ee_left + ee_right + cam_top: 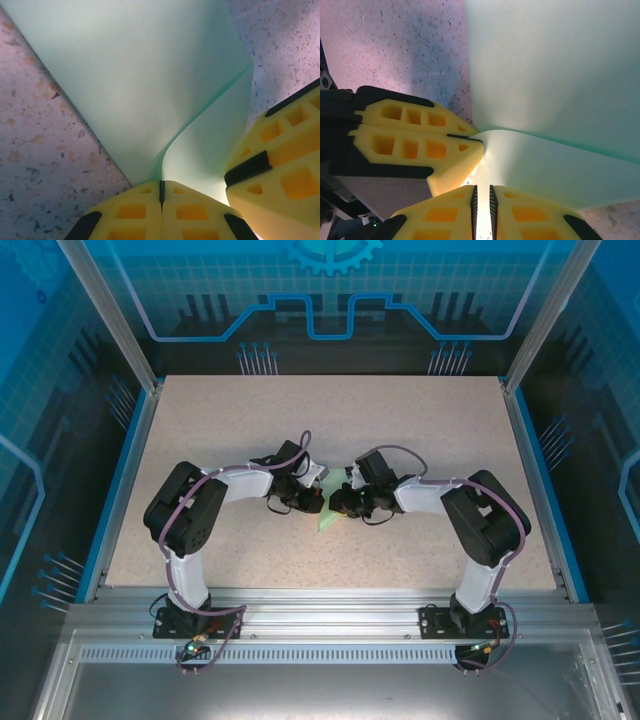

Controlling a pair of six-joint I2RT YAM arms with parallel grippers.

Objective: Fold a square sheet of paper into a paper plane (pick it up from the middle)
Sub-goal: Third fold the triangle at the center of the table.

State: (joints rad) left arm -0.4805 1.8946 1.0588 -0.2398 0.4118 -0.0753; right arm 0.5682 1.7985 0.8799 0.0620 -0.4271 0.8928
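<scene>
At the middle of the surface (420,440), the right end effector is part open and the left end effector (161,184) pinches shut on the mint-green paper (140,75), which curves up in a soft fold (no sharp crease visible). Folding seems barely begun; no dart shape yet.

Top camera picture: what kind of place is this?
Probably a robot lab test cell: a speckled table walled by blue-printed panels, with a left arm and right arm bolted to a metal rail, the left one pinching green paper.
</scene>
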